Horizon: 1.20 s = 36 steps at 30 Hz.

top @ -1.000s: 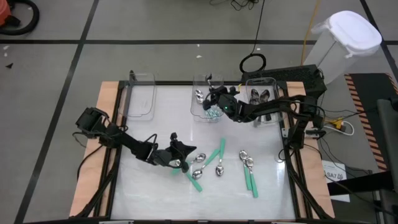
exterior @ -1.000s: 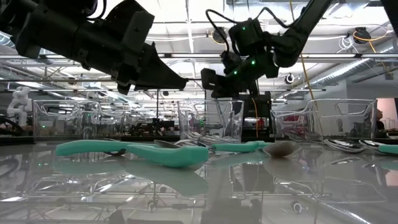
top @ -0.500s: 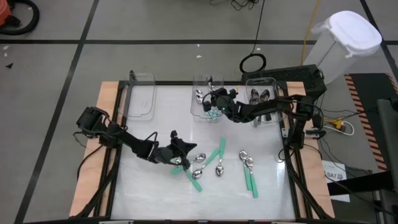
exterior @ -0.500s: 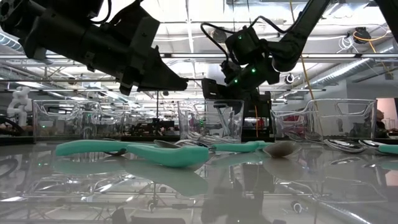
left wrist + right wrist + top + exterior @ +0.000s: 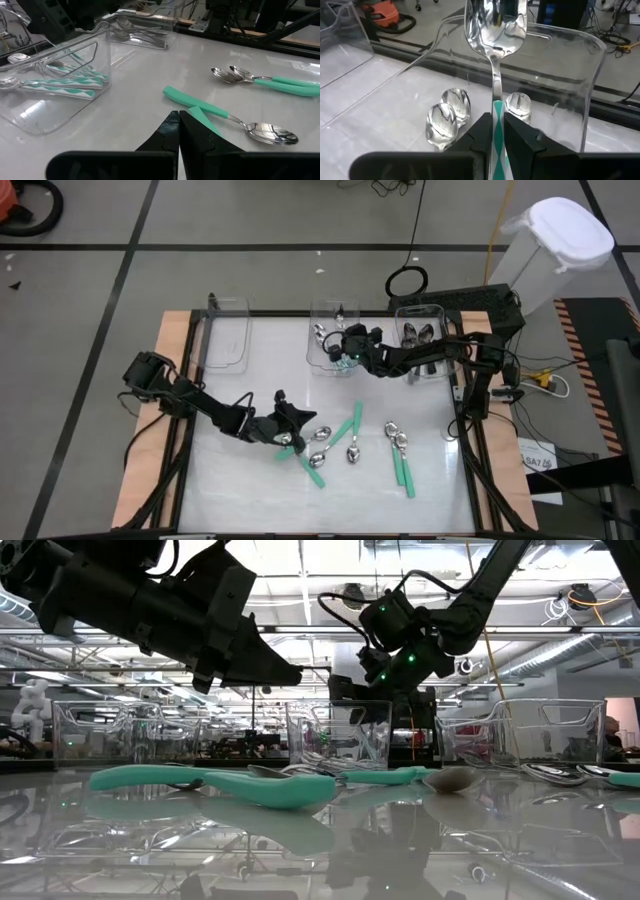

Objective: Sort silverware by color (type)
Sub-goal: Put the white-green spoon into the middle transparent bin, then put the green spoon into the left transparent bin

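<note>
Between right hand (image 5: 495,131) fingers: teal-handled spoon (image 5: 495,30).

Bright even overhead light, glare on the glossy white table (image 5: 250,480) (mirror-like reflections), low-view background soft

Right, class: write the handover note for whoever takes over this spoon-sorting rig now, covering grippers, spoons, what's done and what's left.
Right gripper: over the middle bin, jaws shut on a teal-handled spoon, not yet dropped.
Left gripper: jaws shut, holding nothing, well above the loose spoons on the table.
Done: teal-handled spoons lie in the middle bin, other spoons in the right bin.
Left: release the held spoon, then bin the several teal-handled loose spoons.
</note>
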Motion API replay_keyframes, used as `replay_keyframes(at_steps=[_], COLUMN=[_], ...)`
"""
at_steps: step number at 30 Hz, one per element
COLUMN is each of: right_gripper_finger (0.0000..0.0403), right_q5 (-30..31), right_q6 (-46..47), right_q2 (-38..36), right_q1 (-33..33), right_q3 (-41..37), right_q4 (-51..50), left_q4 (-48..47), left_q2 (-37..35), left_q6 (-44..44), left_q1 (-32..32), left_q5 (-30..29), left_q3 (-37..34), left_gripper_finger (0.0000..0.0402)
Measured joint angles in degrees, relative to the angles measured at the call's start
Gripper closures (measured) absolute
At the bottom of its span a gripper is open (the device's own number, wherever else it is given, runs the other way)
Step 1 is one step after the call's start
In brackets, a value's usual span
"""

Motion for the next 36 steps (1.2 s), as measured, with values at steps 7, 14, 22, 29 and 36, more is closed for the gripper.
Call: replay_keyframes(at_steps=[7,14,22,29,36], right_gripper_finger=[0.0355,0.0301,0.0221,0.0195,0.0197], right_q5=[-0.2,-3.1,-3.2,-3.2,-6.6], right_q6=[-0.2,-1.8,-11.6,-23.9,-20.1], right_q2=[0.0,-0.1,-5.6,-18.5,-29.4], right_q1=[0.0,0.0,2.4,11.5,26.1], right_q3=[0.0,0.0,-0.1,0.0,-9.4], right_q4=[-0.8,-0.5,-3.5,-21.1,-30.8], left_q4=[0.0,0.0,-0.8,-12.8,-41.7], left_q2=[0.0,0.0,0.0,0.0,0.0], left_q6=[-0.1,-0.1,-1.1,-1.9,-10.1], left_q1=[-0.1,-0.1,-0.5,-1.8,-3.2], left_q5=[0.0,0.0,-0.5,-1.5,-1.9], left_q3=[0.0,0.0,0.0,3.8,16.2], left_gripper_finger=[0.0394,0.0394,0.0393,0.0336,0.0259])
